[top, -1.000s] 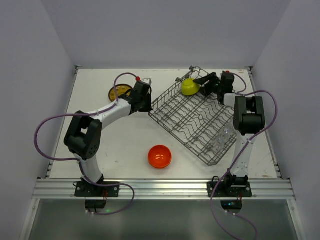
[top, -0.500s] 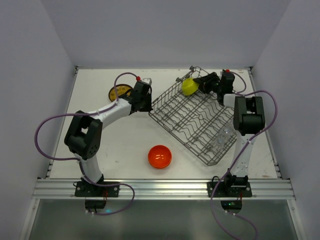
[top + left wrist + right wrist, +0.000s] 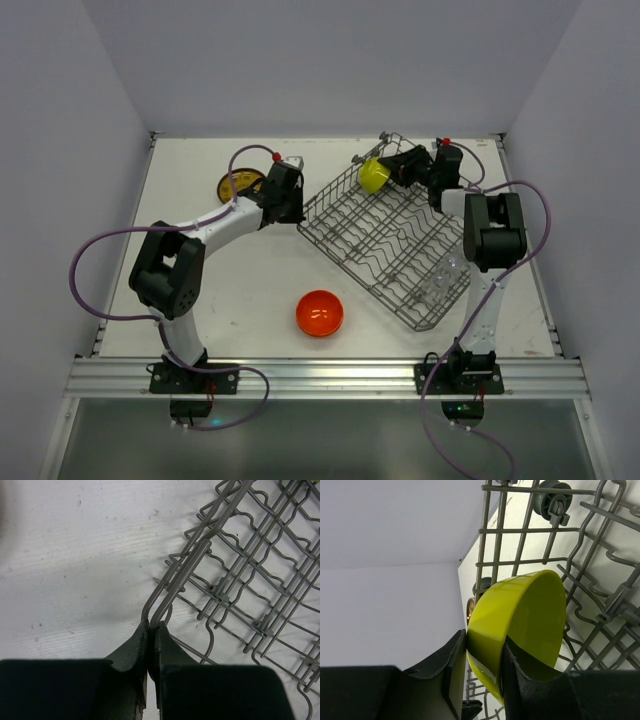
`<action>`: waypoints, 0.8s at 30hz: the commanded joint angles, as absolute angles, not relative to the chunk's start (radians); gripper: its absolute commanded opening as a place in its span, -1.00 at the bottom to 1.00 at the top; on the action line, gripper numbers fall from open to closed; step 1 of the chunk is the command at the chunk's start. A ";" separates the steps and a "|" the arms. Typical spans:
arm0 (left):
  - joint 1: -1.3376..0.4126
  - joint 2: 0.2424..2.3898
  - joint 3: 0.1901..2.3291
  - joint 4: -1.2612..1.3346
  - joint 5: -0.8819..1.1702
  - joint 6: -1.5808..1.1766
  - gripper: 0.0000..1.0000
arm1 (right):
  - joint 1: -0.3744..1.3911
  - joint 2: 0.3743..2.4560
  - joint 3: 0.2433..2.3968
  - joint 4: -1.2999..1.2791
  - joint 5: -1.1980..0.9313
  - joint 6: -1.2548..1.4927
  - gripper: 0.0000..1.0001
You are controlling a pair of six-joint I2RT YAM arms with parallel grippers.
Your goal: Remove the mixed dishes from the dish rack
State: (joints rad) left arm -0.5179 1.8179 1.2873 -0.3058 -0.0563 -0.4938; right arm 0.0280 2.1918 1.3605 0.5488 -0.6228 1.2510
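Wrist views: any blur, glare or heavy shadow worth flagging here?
Left wrist: the left gripper is dark, the dish rack wires sharp, with soft shadows on the table. Right wrist: the right gripper is near-black; faint sheen on the yellow-green bowl. Top external: even light, small glare spots on the orange bowl.

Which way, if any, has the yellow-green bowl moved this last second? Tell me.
Yes: the yellow-green bowl shifted slightly left, measured against the dish rack.

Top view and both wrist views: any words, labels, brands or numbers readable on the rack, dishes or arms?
None readable. The dish rack, yellow-green bowl, orange bowl, left arm and right arm carry no visible lettering.
The patterned plate is too small to show any marks.
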 commanded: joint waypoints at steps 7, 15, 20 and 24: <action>-0.518 1.827 1.327 -0.273 -0.035 -0.499 -1.00 | 0.035 2.123 1.266 0.748 -0.669 1.344 -1.00; -0.518 1.822 1.328 -0.275 -0.037 -0.499 -1.00 | 0.037 2.097 1.246 0.792 -0.684 1.381 -1.00; -0.520 1.822 1.327 -0.275 -0.038 -0.502 -1.00 | 0.037 2.082 1.236 0.821 -0.696 1.387 -1.00; -0.520 1.821 1.325 -0.276 -0.040 -0.502 -1.00 | 0.037 2.057 1.227 0.836 -0.707 1.391 -1.00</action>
